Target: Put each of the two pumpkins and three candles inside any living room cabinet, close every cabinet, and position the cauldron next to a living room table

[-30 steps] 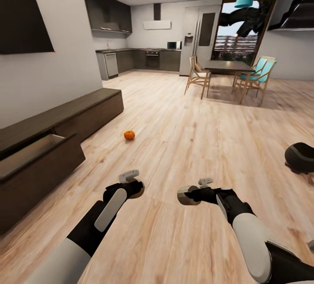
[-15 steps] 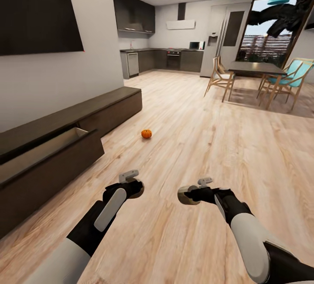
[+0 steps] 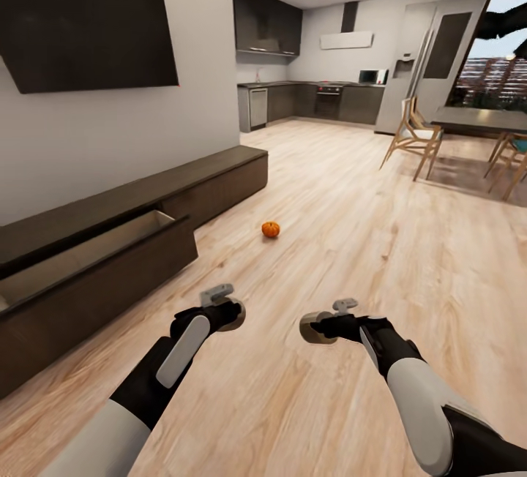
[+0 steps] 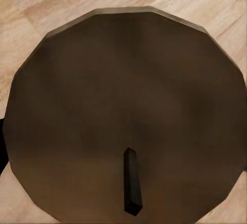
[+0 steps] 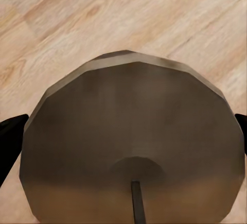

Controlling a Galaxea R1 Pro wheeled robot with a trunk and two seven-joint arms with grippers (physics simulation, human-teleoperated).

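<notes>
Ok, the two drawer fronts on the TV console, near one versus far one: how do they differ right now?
The near drawer is pulled out, its light tan interior showing from above; the far drawer sits flush with the console, nothing of its inside visible. The near drawer's front juts over the floor; the far front stays in line with the console body, closer to the pumpkin. Both share the same dark-brown wood finish.
</notes>
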